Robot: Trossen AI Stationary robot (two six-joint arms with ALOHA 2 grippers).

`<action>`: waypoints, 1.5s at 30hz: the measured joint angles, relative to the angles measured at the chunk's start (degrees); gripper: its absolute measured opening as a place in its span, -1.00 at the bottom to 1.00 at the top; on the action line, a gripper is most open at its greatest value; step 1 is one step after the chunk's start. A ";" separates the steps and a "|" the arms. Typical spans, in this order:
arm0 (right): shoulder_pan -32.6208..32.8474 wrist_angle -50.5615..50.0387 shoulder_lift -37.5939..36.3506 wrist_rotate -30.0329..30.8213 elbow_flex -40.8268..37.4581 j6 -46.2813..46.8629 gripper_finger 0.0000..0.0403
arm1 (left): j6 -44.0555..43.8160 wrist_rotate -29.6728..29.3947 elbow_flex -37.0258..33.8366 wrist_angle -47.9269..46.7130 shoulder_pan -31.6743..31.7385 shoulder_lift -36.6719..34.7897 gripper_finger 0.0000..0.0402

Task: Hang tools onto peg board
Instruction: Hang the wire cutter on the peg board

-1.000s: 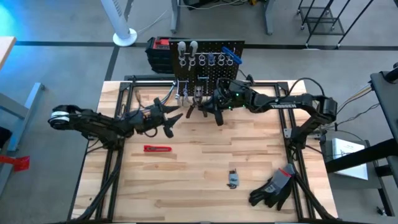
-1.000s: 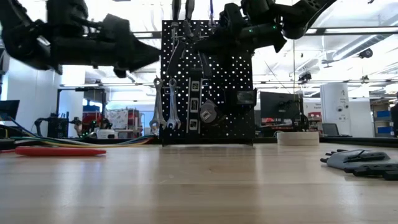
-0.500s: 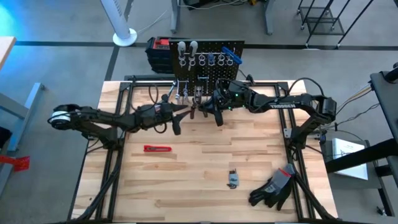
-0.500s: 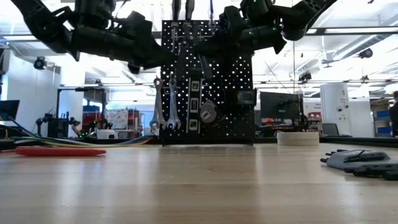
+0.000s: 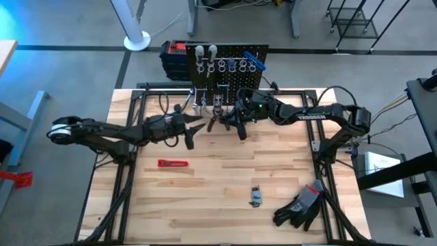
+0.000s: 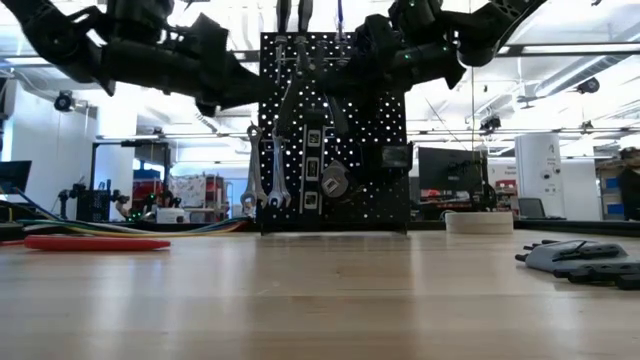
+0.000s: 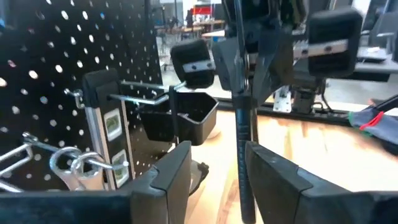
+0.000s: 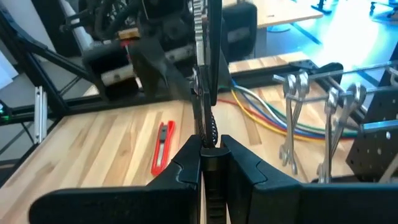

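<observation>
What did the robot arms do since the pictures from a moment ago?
The left tool slid toward the peg board until its open fingers are just left of the pliers. The right tool stayed shut on those pliers. The red cutter, gloves and hung wrenches did not move.

floor: grey concrete (image 5: 68, 68) | white fan stand (image 5: 135, 37) | ceiling lights (image 6: 560, 20) bright

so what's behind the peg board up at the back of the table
From above, a red-and-black box sits behind the peg board, toward its left end, with only that end showing. The rest of the box is covered by the board, and the low view hides it entirely.
</observation>
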 joint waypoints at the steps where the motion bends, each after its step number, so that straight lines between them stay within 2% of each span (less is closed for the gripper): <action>1: 0.00 -0.12 -0.16 -0.05 -0.24 -0.02 -0.87 | 0.01 0.00 -0.56 0.09 0.00 -0.99 -0.28; 5: 0.00 0.07 -0.24 0.21 -0.35 -0.06 -0.87 | -1.36 -1.33 -2.49 0.06 0.15 -4.80 -0.16; 9: 0.00 1.31 -0.24 0.28 -0.37 -0.11 -0.87 | -2.39 0.09 -2.99 0.12 0.77 -6.07 -0.01; 12: 0.00 2.91 -0.24 0.27 -0.37 0.22 -0.87 | -3.28 4.37 -2.36 0.00 1.40 -4.52 0.11; 17: 0.00 2.96 -0.24 0.26 -0.37 0.22 -0.87 | -3.48 5.03 -0.59 -0.04 1.73 -0.77 0.28; 24: 0.00 2.94 -0.22 0.24 -0.37 0.17 -0.87 | -2.54 10.97 3.62 -0.08 2.74 4.26 0.33; 27: 0.00 2.68 -0.22 0.24 -0.37 -0.40 -0.87 | -2.56 10.73 5.68 -0.72 3.67 6.22 0.25; 30: 0.00 2.57 -0.22 0.13 -0.37 -0.49 -0.87 | -2.83 10.71 7.46 -2.13 4.52 7.58 0.06; 33: -0.07 2.35 -0.22 0.02 -0.38 -0.72 -0.87 | -3.28 11.04 8.47 -3.59 4.99 7.96 -0.25; 37: -0.04 2.35 -0.22 -0.25 -0.44 -1.19 -0.87 | -3.49 16.25 9.57 -5.91 5.55 7.67 -0.82; 38: -0.07 2.34 -0.22 -1.09 -0.47 -1.38 -0.87 | -3.56 17.54 9.77 -6.25 5.64 7.67 -0.88; 45: -0.07 2.81 -0.22 -3.18 -0.48 -1.19 -0.87 | -6.07 18.85 11.47 -9.37 5.64 7.04 -0.89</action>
